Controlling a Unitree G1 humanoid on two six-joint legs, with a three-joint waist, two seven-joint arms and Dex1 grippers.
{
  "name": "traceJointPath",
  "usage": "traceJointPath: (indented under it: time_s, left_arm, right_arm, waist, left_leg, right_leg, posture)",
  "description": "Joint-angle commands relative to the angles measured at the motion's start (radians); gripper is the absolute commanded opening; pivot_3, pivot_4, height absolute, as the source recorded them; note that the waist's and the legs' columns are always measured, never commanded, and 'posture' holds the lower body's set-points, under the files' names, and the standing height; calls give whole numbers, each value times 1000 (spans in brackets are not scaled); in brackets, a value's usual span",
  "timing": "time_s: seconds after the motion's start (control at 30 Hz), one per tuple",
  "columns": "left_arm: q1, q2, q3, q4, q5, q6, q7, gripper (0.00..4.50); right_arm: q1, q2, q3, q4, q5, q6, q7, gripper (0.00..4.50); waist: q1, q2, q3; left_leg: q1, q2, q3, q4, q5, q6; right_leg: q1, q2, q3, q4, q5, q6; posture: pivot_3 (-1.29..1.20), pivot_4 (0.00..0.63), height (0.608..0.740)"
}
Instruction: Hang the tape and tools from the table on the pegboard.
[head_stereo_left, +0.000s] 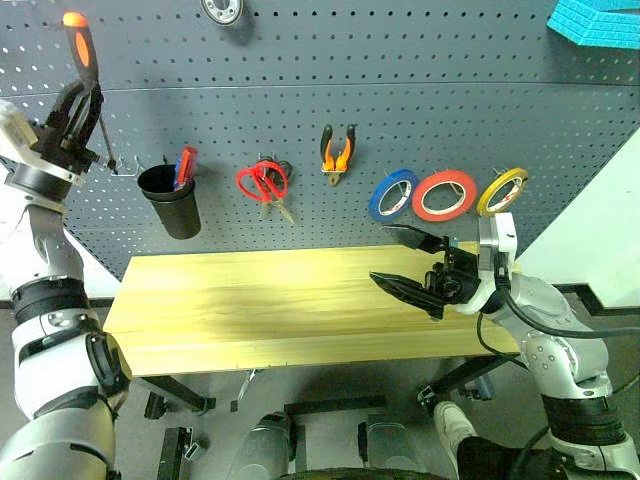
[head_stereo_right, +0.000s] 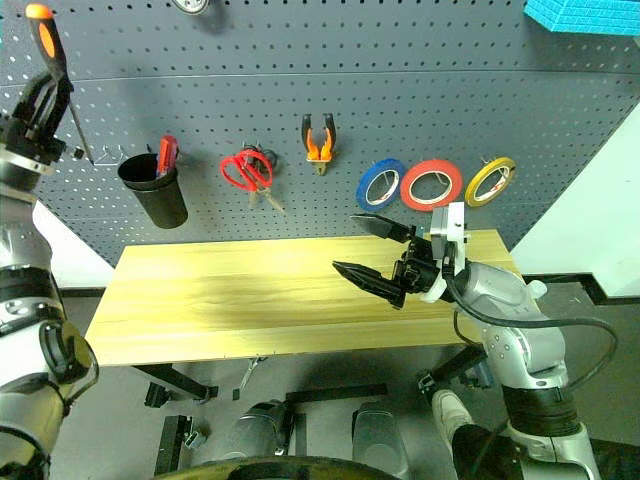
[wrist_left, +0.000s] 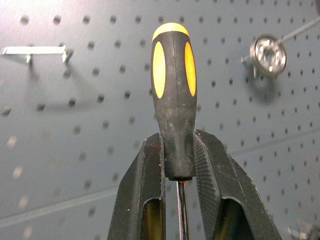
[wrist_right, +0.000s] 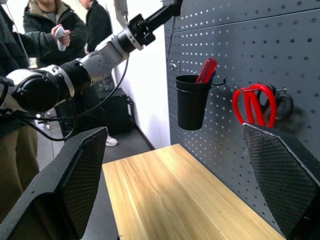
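My left gripper (head_stereo_left: 80, 100) is raised at the upper left of the dark grey pegboard (head_stereo_left: 450, 110), shut on the screwdriver (head_stereo_left: 82, 45). Its orange-and-black handle (wrist_left: 173, 100) stands up out of the jaws and the slim shaft points down toward a metal hook (head_stereo_left: 125, 165). On the pegboard hang the red-handled scissors (head_stereo_left: 262, 182), the orange-and-black pliers (head_stereo_left: 337, 152) and the yellow tape (head_stereo_left: 502, 190). My right gripper (head_stereo_left: 382, 255) hovers open and empty over the right end of the table (head_stereo_left: 260, 300), pointing left.
A black cup (head_stereo_left: 170, 200) with a red-handled item hangs beside the hook. A blue roll (head_stereo_left: 393, 195) and a red roll (head_stereo_left: 445, 195) hang left of the yellow tape. A turquoise object (head_stereo_left: 598, 20) sits at the upper right. People (wrist_right: 50, 25) stand beyond the table's left end.
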Motion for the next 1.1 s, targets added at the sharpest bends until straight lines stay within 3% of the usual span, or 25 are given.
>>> traceJointPath:
  time_s: [0.03,0.43,0.73,0.77,0.93,1.03,1.1]
  left_arm:
    - [-75,9,-15,84,23,-82,8,463]
    - [-125,-36,-61,341,82,-217,38,463]
    - [-130,-53,-42,355,66,-197,87,3447]
    - [-129,-52,-41,344,63,-191,93,3447]
    - [-2,-48,9,-81,-155,77,3,3447]
    - [233,-10,17,-489,-300,311,-17,3447]
    - [368,12,15,-663,-349,405,-20,3447]
  right_arm:
    - [1,-2,-22,-50,21,2,-14,4500]
    - [27,-7,-38,-30,16,-21,9,4500]
    - [36,-11,-46,-42,20,-16,10,4500]
    - [38,-11,-47,-45,21,-16,9,4500]
    - [56,-15,-55,-65,22,-11,-6,4500]
    - [71,-19,-56,-63,11,-17,-5,4500]
    - [75,-23,-57,-56,1,-22,-2,4500]
  waist:
    - [-1,0,0]
    - [-16,0,-2]
    - [-28,0,-4]
    - [-27,0,-4]
    - [-30,-1,-4]
    - [-53,3,-6]
    - [-61,6,-8]
  left_leg:
    - [0,0,0,0,0,0]
    - [0,0,0,0,0,0]
    - [0,0,0,0,0,0]
    - [0,0,0,0,0,0]
    - [-1,1,0,0,0,0]
    - [-1,2,-3,-1,0,0]
    - [-1,2,-2,-4,-1,0]
  right_leg:
    - [0,0,0,0,0,0]
    - [3,0,0,0,0,0]
    - [3,1,0,0,1,1]
    - [3,1,0,0,1,1]
    - [2,0,0,0,1,1]
    - [2,0,2,-1,1,1]
    - [1,-1,3,-1,0,1]
  posture:
    - [-68,31,728]
    - [-86,25,728]
    - [-97,26,728]
    - [-99,27,728]
    - [-107,33,728]
    - [-103,38,728]
    - [-97,41,728]
